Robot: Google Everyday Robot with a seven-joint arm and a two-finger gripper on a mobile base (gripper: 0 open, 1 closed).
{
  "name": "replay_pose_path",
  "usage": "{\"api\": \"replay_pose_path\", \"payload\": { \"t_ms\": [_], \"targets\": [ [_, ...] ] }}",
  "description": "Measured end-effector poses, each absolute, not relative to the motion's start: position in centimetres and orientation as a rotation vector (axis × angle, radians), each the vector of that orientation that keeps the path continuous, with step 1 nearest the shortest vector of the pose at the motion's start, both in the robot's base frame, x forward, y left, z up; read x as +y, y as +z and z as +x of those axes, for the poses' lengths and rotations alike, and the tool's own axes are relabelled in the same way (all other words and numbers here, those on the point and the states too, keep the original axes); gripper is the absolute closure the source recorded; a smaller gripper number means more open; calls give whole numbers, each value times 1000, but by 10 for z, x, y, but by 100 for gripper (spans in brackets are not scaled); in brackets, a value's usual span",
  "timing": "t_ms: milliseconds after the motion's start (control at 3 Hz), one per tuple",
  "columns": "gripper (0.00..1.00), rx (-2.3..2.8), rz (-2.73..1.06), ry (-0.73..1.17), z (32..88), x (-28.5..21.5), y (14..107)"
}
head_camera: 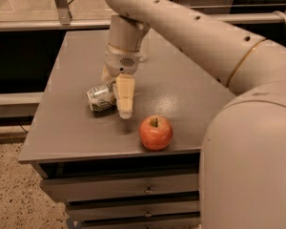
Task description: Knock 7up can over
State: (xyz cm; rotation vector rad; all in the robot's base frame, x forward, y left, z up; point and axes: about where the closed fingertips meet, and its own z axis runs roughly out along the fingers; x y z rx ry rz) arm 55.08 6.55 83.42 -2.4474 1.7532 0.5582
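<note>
The 7up can (100, 98), silver-white with green markings, lies on its side on the grey table (181, 94), left of centre. My gripper (122, 104) hangs at a tilt from the arm and sits against the can's right end, just above the table top. The can's right end is partly hidden behind the gripper.
A red apple (156, 132) stands near the table's front edge, right of the can and close to the gripper. Drawers (133, 190) sit under the table top. A metal frame and rail run along the back.
</note>
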Motion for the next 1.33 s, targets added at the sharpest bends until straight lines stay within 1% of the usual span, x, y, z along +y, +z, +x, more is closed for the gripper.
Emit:
{"api": "replay_pose_path", "payload": {
  "t_ms": [333, 667, 1000, 1333],
  "targets": [
    [0, 1812, -2409, 506, 551, 47, 843],
    [0, 1901, -2339, 430, 547, 17, 858],
    [0, 2005, -2204, 342, 543, -20, 879],
    [0, 2056, -1990, 298, 550, -58, 896]
  ]
}}
